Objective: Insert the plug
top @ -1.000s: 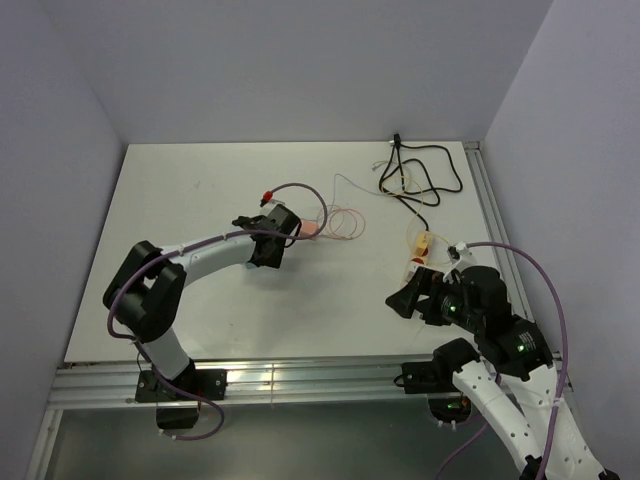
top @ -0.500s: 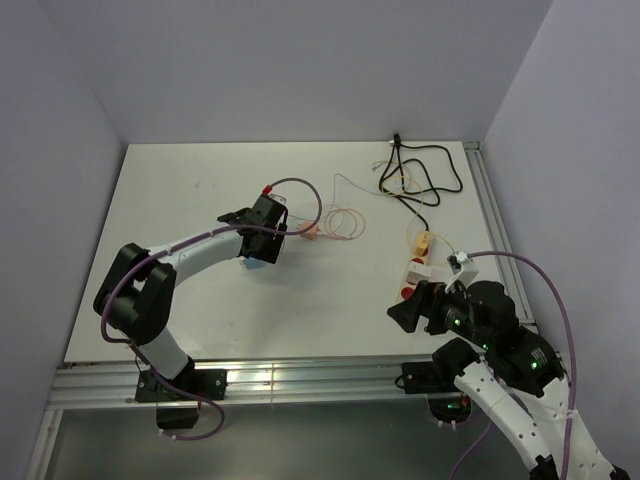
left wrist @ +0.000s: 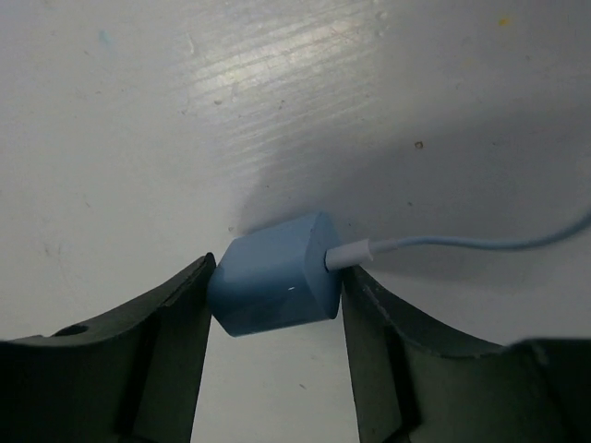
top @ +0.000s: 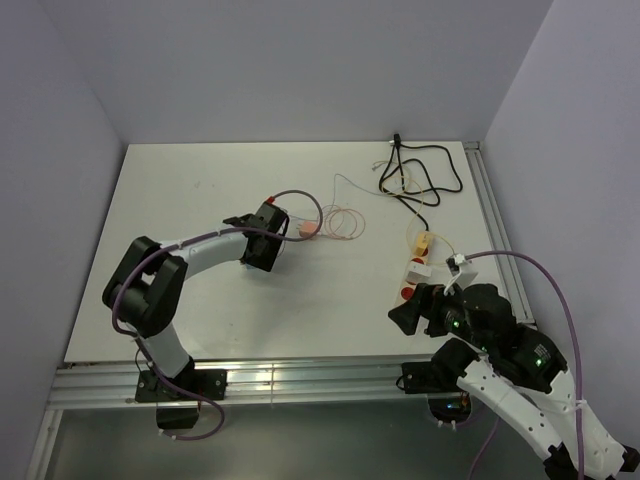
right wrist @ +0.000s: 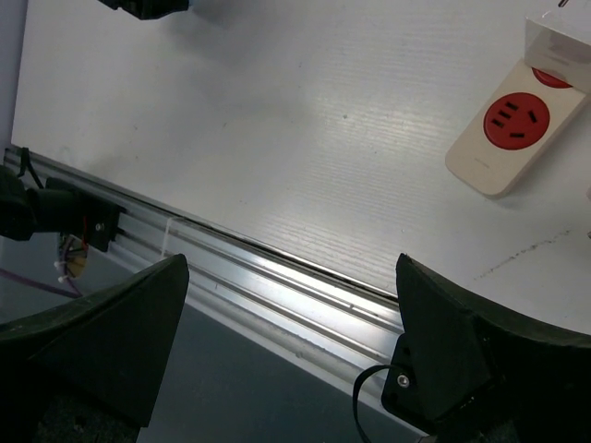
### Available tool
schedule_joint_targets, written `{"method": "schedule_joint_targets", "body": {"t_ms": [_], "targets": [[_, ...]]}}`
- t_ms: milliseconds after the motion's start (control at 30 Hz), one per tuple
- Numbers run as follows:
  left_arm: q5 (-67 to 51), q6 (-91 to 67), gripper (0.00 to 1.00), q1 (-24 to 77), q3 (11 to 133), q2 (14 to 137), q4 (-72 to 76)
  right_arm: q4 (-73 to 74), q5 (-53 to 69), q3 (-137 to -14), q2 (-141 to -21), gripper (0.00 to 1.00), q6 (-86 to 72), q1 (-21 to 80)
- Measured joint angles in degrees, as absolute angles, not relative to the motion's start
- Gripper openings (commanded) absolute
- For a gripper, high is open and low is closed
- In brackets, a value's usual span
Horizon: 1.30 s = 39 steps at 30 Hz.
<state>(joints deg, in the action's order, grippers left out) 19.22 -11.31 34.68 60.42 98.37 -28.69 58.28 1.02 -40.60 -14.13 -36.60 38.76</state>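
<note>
A blue plug (left wrist: 272, 286) with a white cable (left wrist: 462, 245) lies on the white table between my left gripper's fingers. My left gripper (top: 262, 250) (left wrist: 274, 305) is shut on it, with both fingers touching its sides. The white power strip with a red socket (top: 412, 272) (right wrist: 511, 129) lies at the right of the table. My right gripper (top: 405, 318) (right wrist: 291, 277) is open and empty. It hovers over the table's near edge, to the near left of the strip.
A thin coiled cable (top: 345, 222) and a small pink object (top: 310, 229) lie just right of the left gripper. A black cable (top: 420, 180) is tangled at the back right. The metal rail (top: 300, 378) runs along the near edge.
My left gripper has shifted slightly around the blue plug and closed on it. My right gripper has barely moved.
</note>
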Motion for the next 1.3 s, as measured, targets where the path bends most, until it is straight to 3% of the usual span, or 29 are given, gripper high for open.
{"method": "schedule_joint_targets", "body": {"t_ms": [33,67,133,167,233,467,700,833,1033,1233,1300], "targets": [[19.4,-11.4,0.51,34.6,60.4,98.9,-28.7,58.3,1.0,-40.6,-14.3,1.00,-36.6,38.8],[19.7,-11.4,0.38,34.5,60.4,99.1,-28.5,58.3,0.9,-40.6,-14.4,1.00,-36.6,38.8],[19.9,-11.6,0.25,34.2,60.7,99.1,-28.3,58.3,0.8,-40.6,-14.7,1.00,-36.6,38.8],[19.9,-11.6,0.13,34.0,60.8,99.2,-28.2,58.3,0.8,-40.6,-14.8,1.00,-36.6,38.8],[19.9,-11.7,0.00,33.6,60.9,99.2,-28.2,58.3,0.7,-40.6,-15.2,1.00,-36.8,38.8],[17.0,-14.8,0.00,33.1,61.0,96.7,-30.4,58.2,0.5,-40.6,-18.0,1.00,-37.3,38.8],[1.9,-20.8,0.00,33.1,58.5,74.9,-27.0,55.7,3.3,-40.6,-23.2,0.98,-38.1,38.8],[-10.2,-27.1,0.00,33.1,53.2,64.1,-18.8,51.6,7.5,-40.7,-27.9,0.89,-38.5,38.8],[-25.0,-41.6,0.00,33.6,42.7,61.8,-4.5,40.9,16.1,-40.7,-35.2,0.72,-39.1,38.9],[-28.2,-52.9,0.00,35.6,39.6,60.6,1.2,28.2,19.2,-40.5,-37.6,0.72,-40.6,43.1],[-28.2,-56.2,0.00,36.1,39.6,59.3,3.0,24.3,18.9,-40.5,-38.9,0.78,-40.9,45.5]]}}
